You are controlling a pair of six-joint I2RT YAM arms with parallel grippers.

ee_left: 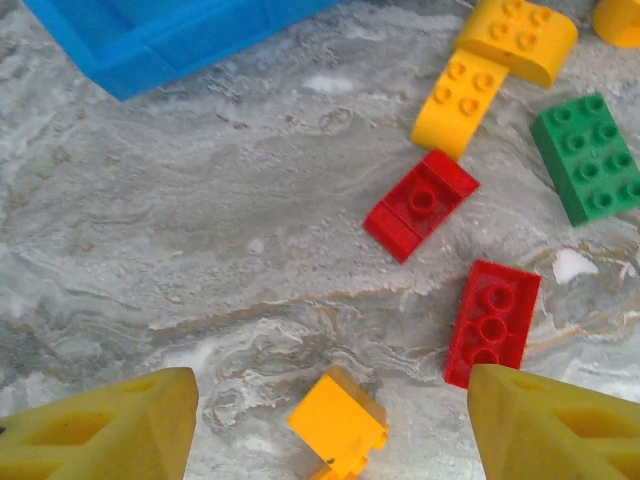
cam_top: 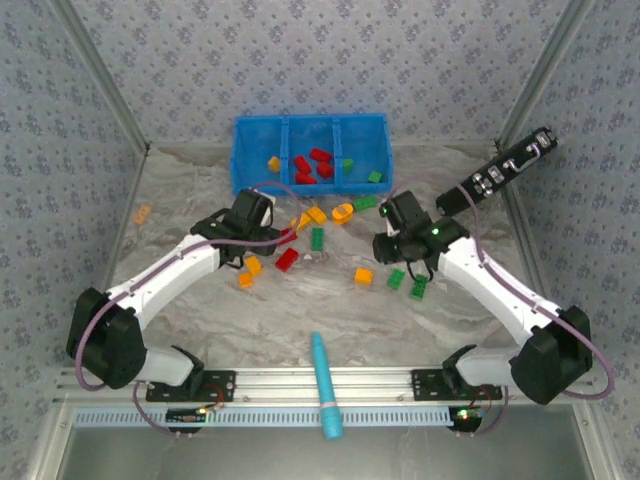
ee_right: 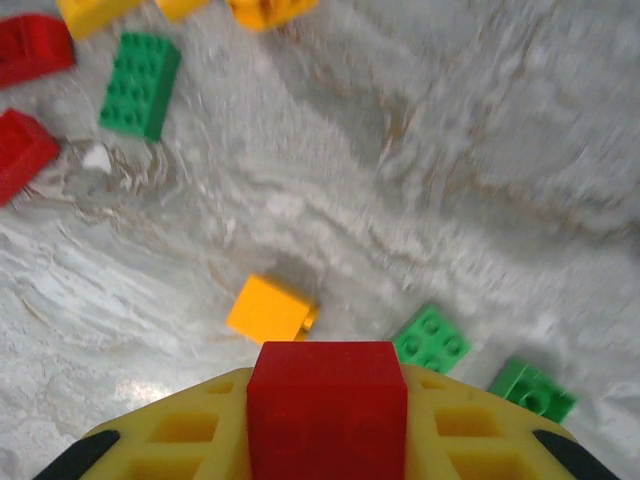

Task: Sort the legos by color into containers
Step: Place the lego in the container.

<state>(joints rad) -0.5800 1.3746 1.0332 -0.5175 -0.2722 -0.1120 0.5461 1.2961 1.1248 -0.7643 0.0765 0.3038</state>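
Two arm bases sit at your near edge, and between them a teal pen lies lengthwise across the rail. Farther in on the right, your right gripper is clamped on a red brick: the wrist view shows it squeezed between the yellow fingers. A yellow brick and two green ones lie on the marble table just beyond it. On the left, your left gripper stands wide and grips nothing. In its wrist view an orange-yellow brick lies on the table between the two fingertips and touches neither. Past that brick you see two red ones lying apart, then a green one and a pair of yellow ones close together. From above, most of the loose bricks are scattered between your grippers and the bin. One orange brick lies well apart near the left wall. The blue bin sits at the far side, against the back wall. Its left compartment holds a yellow brick, the middle one several red bricks, and the right one two green bricks. At the far right a long black device lies at an angle beside the wall.
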